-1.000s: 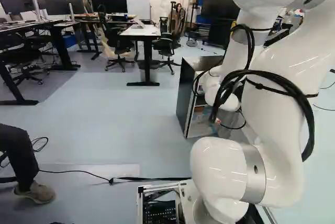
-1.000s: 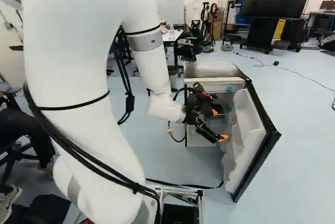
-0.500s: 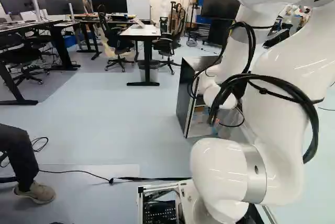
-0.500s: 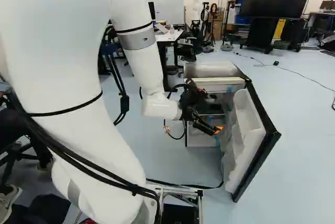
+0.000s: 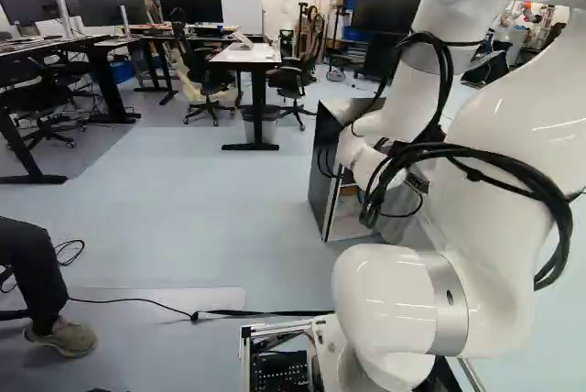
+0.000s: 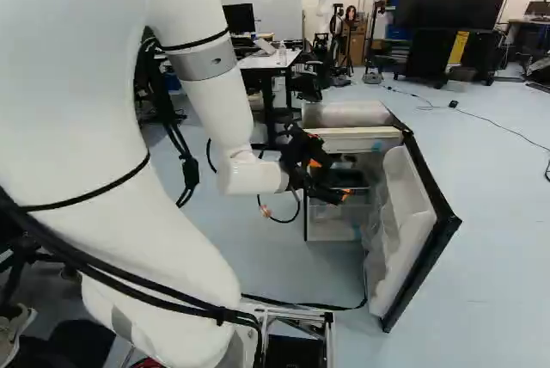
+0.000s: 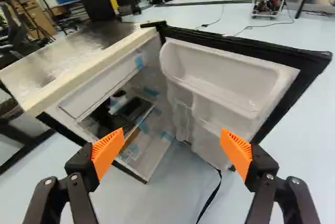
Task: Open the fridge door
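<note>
Ahead of the base, our white arm [image 6: 204, 97] reaches towards one o'clock, where the fridge [image 6: 344, 114] stands on the floor with its front facing us. Its door [image 6: 404, 213] is swung well out, from the hinge towards five o'clock, so we judge the opening nearly or fully done. Our claw [image 7: 172, 150] is released and empty before the opening, its orange pads [image 7: 236, 153] wide apart, probably to clear the door as we back off, or to nudge its inner side wider. Backing out carelessly could catch the door shelves [image 7: 220, 85].

place: lab with office corner | robot arm [image 6: 94, 119] | desk [image 5: 261, 55] | monitor [image 5: 190, 5] | office chair [image 5: 209, 73] | whiteboard [image 5: 242, 13]
</note>
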